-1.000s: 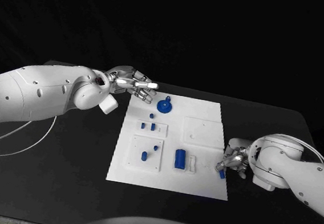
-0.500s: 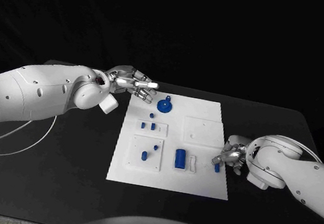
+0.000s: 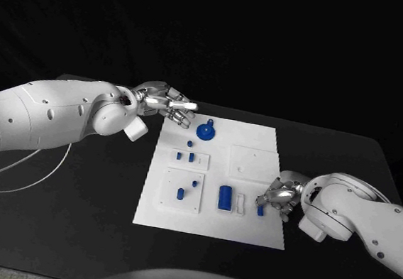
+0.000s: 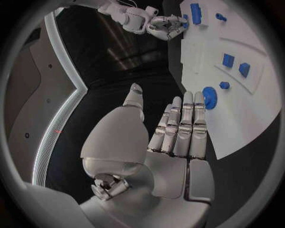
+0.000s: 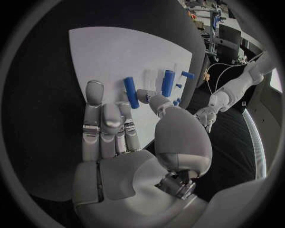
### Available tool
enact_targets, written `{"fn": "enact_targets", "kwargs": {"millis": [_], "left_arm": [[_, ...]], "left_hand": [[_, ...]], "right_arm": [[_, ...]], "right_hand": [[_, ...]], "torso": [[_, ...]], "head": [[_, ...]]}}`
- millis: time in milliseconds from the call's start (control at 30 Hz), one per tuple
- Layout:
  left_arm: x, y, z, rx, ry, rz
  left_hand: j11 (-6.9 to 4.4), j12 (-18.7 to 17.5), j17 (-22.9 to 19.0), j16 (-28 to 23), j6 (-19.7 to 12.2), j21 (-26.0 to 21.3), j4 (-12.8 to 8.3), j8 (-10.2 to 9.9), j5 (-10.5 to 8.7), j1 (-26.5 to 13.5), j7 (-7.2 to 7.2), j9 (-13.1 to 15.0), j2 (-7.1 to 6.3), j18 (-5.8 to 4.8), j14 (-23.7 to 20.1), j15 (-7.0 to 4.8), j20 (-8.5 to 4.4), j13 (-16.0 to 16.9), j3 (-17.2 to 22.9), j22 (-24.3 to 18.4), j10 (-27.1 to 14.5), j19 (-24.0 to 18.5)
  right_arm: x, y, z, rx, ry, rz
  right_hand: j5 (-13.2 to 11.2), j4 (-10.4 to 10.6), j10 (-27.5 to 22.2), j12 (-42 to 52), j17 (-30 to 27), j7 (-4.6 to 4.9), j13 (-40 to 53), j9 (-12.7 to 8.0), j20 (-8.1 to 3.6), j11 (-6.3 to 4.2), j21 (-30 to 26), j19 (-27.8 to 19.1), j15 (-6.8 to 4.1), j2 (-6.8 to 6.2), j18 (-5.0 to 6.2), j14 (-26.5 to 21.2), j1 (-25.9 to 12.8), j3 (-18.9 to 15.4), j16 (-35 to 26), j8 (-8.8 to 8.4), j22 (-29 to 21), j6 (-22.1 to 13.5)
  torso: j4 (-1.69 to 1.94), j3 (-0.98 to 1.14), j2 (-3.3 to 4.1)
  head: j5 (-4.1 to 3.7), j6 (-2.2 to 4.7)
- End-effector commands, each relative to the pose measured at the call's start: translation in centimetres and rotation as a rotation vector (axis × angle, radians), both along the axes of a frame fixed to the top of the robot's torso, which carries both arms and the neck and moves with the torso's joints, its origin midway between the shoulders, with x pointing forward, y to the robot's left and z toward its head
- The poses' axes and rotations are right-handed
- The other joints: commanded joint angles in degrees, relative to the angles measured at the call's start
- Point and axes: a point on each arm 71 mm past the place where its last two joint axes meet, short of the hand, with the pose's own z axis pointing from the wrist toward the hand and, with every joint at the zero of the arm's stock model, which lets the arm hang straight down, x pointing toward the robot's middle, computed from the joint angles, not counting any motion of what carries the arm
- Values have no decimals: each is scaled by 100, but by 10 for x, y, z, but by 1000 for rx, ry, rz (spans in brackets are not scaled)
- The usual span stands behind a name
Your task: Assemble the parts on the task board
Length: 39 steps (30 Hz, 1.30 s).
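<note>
- The task board [image 3: 250,226], a white plate, lies mid-table on the black table [image 3: 76,213], bearing blue parts; no writing can be read on it.
- The right hand [image 3: 279,197] is over the board's right edge, fingers pinching a small blue rod [image 5: 131,92].
- The left hand [image 3: 166,103] hovers at the board's far left corner, fingers straight, close together, holding nothing.
- A round blue knob [image 3: 204,132] sits just beside it.

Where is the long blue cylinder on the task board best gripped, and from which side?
I'd pinch the long blue cylinder at mid-length across its round sides, from above. It lies flat, pointing away from the robot, with a white strip close beside it. The right hand holds a small blue bar.
</note>
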Motion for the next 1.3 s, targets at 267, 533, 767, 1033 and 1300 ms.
{"fn": "enact_targets", "kwargs": {"millis": [267, 533, 767, 1033, 1300], "left_arm": [[-1, -2, 0, -8, 4, -20], [-1, -3, 0, -8, 6, -24], [-1, -3, 0, -7, 7, -25], [-1, -3, 0, -7, 7, -25], [-1, -2, 0, -5, 10, -26]], "left_hand": [[4, -13, 2, -11, -36, -22, 37, -23, -5, -11, -9, -4, 22, 15, -40, -13, 40, 5, 36, -9, -21, 5], [4, -13, 2, -11, -36, -22, 37, -23, -5, -11, -9, -4, 22, 15, -40, -13, 40, 5, 36, -9, -21, 5], [5, -13, -3, -11, -33, -23, 52, -23, -6, -12, -9, -4, 10, 14, -41, -12, 40, 6, 36, -9, -21, 4], [5, -13, -3, -11, -33, -23, 52, -23, -6, -12, -9, -4, 10, 14, -41, -12, 40, 6, 36, -9, -21, 4], [5, -13, -3, -11, -33, -23, 52, -23, -6, -12, -9, -4, 10, 14, -41, -12, 40, 6, 36, -9, -21, 4]], "right_arm": [[-8, 19, 3, 115, 72, 17], [-7, 23, 3, 107, 83, 36], [-5, 24, 2, 43, 65, 76], [-3, 23, 4, -8, 19, 95], [-2, 23, 5, -23, -5, 90]], "right_hand": [[-48, -818, 19, -34, 12, 4, -10, -709, -30, -42, -77, 116, -21, 72, 76, 6, 196, 691, -23, 1, 39, 33], [-79, -814, 13, -43, 17, 6, -16, -713, -23, -41, -126, 126, -15, 96, 69, 11, 212, 595, -26, 2, 67, 35], [-235, -798, -6, -69, 15, 1, -35, -713, -11, -42, -205, 145, -6, 159, 49, 14, 188, 388, -31, 2, 37, 33], [-1521, -578, 46, 2, 0, -115, -2, -616, 2, -75, -334, 203, -4, 357, -22, 38, 195, -424, -33, 10, -144, 186], [-3367, 15, 122, 43, -26, -249, 5, -567, -27, -113, -330, 222, -25, 382, -91, 49, 180, -898, -51, 2, -326, 345]], "torso": [[1, -2, -1], [-2, -3, -3], [-1, -2, 1], [-1, 1, -3], [-1, -4, -3]], "head": [[5, -14], [7, -8], [9, -15], [15, -23], [18, -23]]}}
